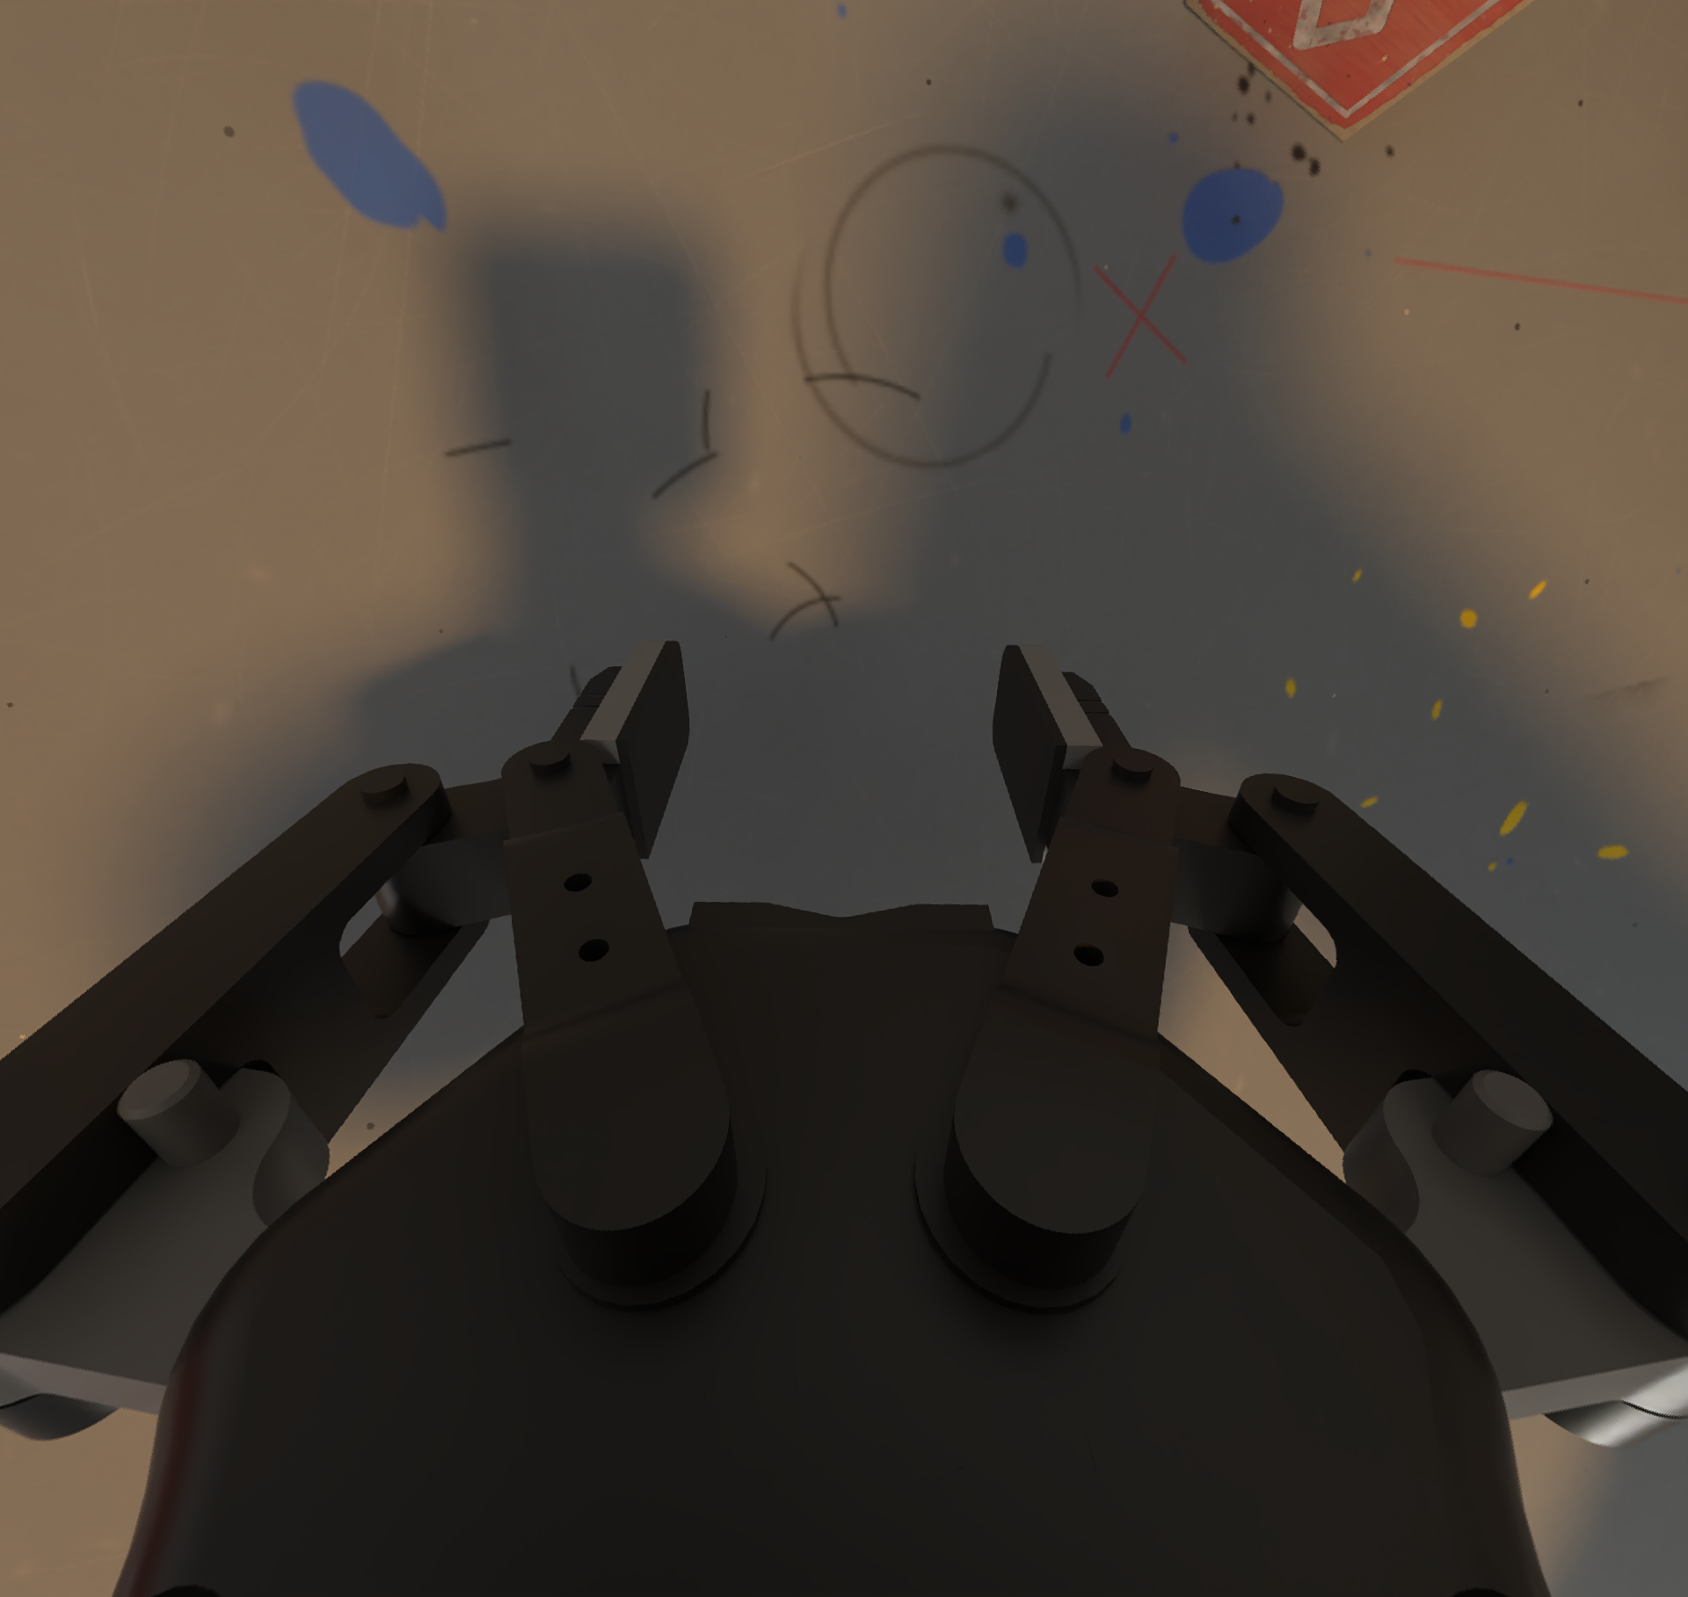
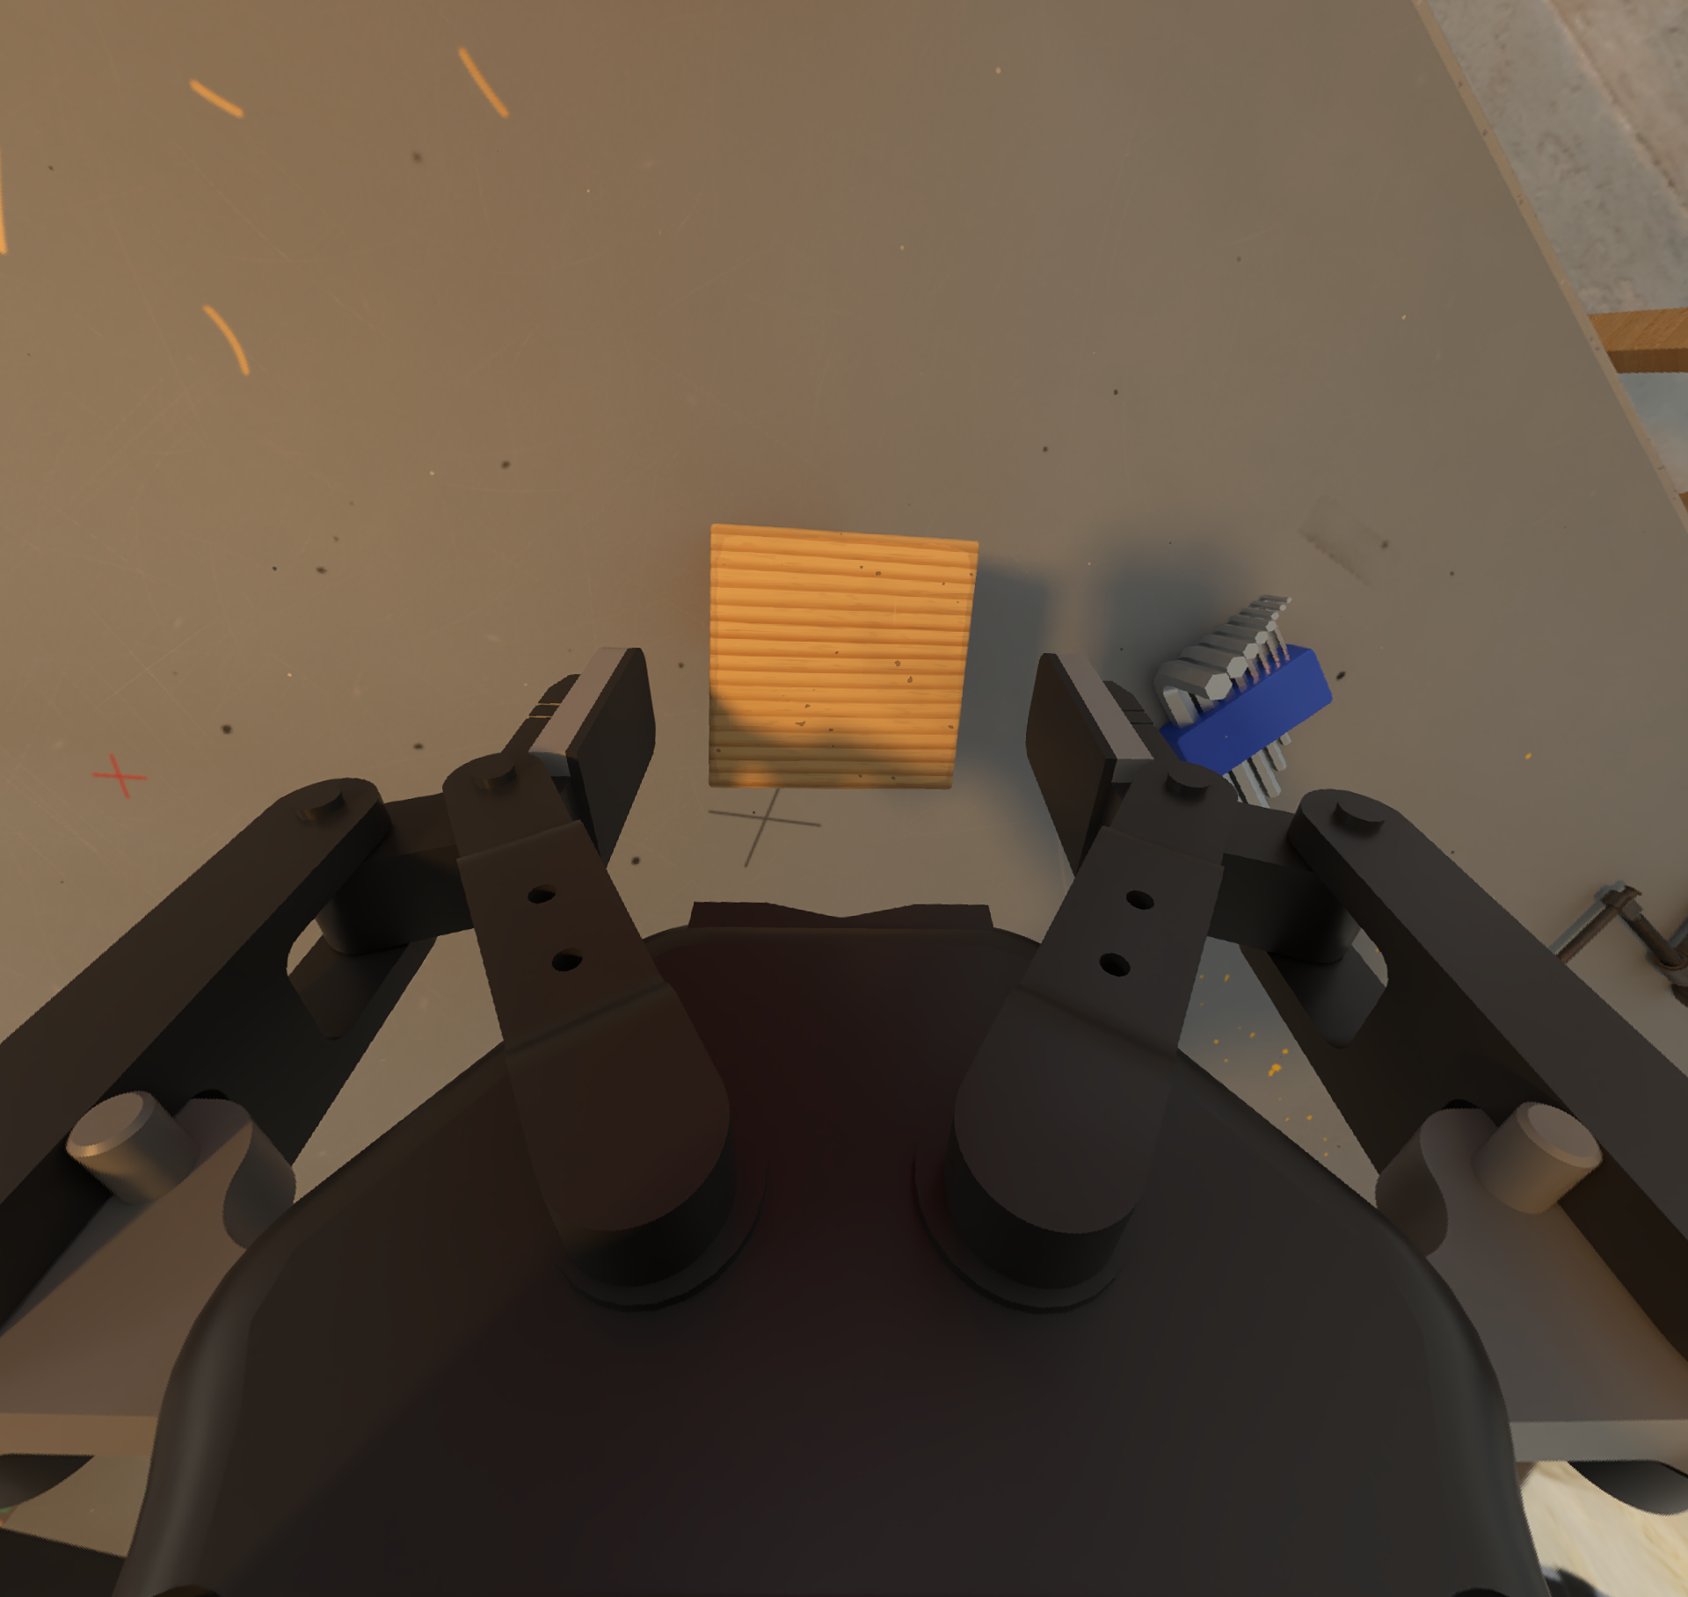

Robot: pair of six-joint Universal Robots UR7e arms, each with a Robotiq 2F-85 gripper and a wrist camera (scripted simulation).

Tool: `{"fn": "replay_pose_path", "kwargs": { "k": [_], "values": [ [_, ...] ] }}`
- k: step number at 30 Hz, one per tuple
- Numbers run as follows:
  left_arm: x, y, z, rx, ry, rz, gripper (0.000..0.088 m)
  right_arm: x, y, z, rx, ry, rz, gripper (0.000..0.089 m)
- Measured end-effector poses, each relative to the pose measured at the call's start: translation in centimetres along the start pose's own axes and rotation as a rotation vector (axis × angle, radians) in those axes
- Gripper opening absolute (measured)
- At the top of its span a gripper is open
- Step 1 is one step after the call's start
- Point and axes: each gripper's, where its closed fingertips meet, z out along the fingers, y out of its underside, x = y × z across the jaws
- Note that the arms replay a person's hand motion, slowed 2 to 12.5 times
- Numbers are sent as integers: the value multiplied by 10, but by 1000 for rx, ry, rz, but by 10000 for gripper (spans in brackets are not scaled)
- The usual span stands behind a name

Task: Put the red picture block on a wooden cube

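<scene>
Marked tan table (image 2: 913, 275), wooden cube (image 2: 836, 658), hex-key set (image 2: 1242, 704), red picture block (image 1: 1388, 1)

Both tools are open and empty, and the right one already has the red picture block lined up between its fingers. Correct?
Not quite. In the right wrist view, the right tool is lined up with the wooden cube, not the red picture block; that block sits at the top right corner of the left wrist view. Both tools, including the left tool, are open and empty.
</scene>
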Motion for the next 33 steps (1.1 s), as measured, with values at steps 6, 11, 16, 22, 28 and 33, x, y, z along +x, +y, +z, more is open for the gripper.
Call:
{"fn": "replay_pose_path", "kwargs": {
  "k": [6, 11, 16, 22, 28, 33],
  "values": [
    [0, 0, 0, -1, 0, 1, 602, 0, 2, 3, -12, 2, -8, 726],
    [0, -1, 0, -2, 0, 3, 601, 1, 3, 4, -19, 17, -8, 765],
    [-1, -1, 0, -2, -1, 3, 601, 3, 3, -3, -10, 50, 9, 847],
    [-1, -2, 1, 0, -1, 6, 601, 0, 2, -28, 31, 119, 30, 854],
    [-1, -4, 1, 0, 2, 8, 601, -26, 4, -68, 92, 166, 39, 854],
    [-1, -7, 2, 10, 9, -6, 599, -77, 9, -100, 174, 117, 54, 854]
  ]
}}
